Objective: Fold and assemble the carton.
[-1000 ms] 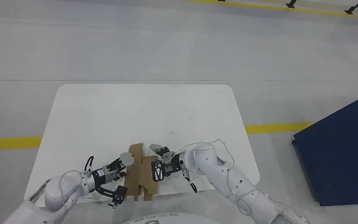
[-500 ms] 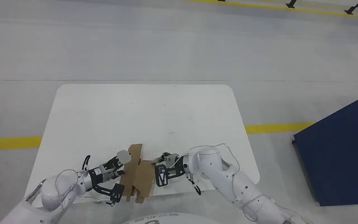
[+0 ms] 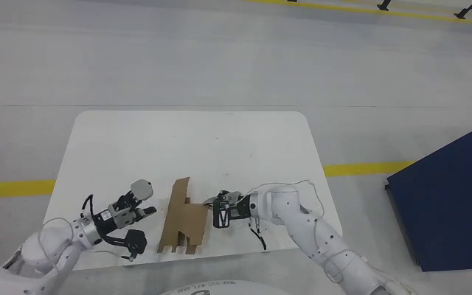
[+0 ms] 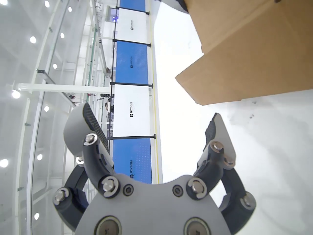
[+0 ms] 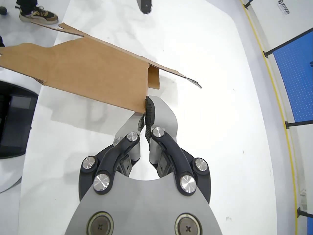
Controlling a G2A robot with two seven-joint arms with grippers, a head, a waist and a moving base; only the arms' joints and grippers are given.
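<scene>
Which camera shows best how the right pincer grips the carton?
The right wrist view: close up, the right pincer is shut on a corner of the carton. The top view shows that contact small, from above. The left wrist view shows carton flaps from the other side.

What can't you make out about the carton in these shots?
Right wrist view: how far the carton corner reaches into the right gripper, hidden by the gripper itself; the carton's far end is cut off by the picture edge.
Left wrist view: most of the carton runs past the picture edge, beyond the open left gripper.
Top view: the carton's creases are too small to tell.
</scene>
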